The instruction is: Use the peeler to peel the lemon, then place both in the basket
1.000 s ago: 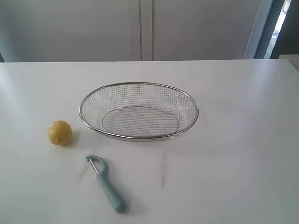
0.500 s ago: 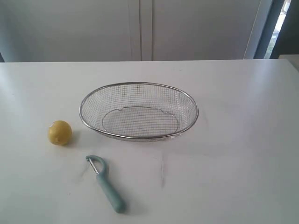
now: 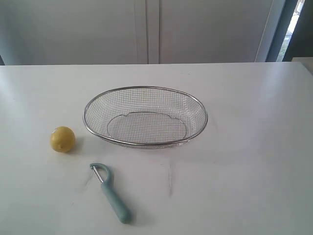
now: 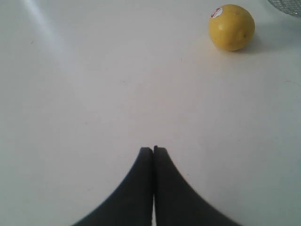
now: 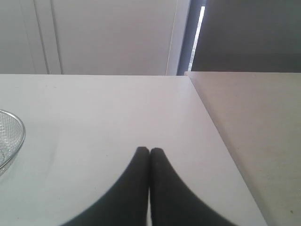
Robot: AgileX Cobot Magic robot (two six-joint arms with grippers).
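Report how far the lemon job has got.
Done: nothing. The lemon sits whole on the table, the peeler lies untouched, the basket is empty. In hand: nothing; left gripper and right gripper are shut on nothing. Left: peeling, then putting both in.

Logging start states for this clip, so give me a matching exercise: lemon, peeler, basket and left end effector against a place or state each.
Things:
1. small round yellow lemon
2. teal-handled peeler with metal loop blade
3. oval silver wire-mesh basket
4. left end effector

States:
A. nothing inside it, at the middle of the white table
B. shut, gripping nothing
C. lies flat, nearest the camera in the exterior view
D. carries a small sticker

Pairs: 1-D, 2-C, 3-A, 4-B.
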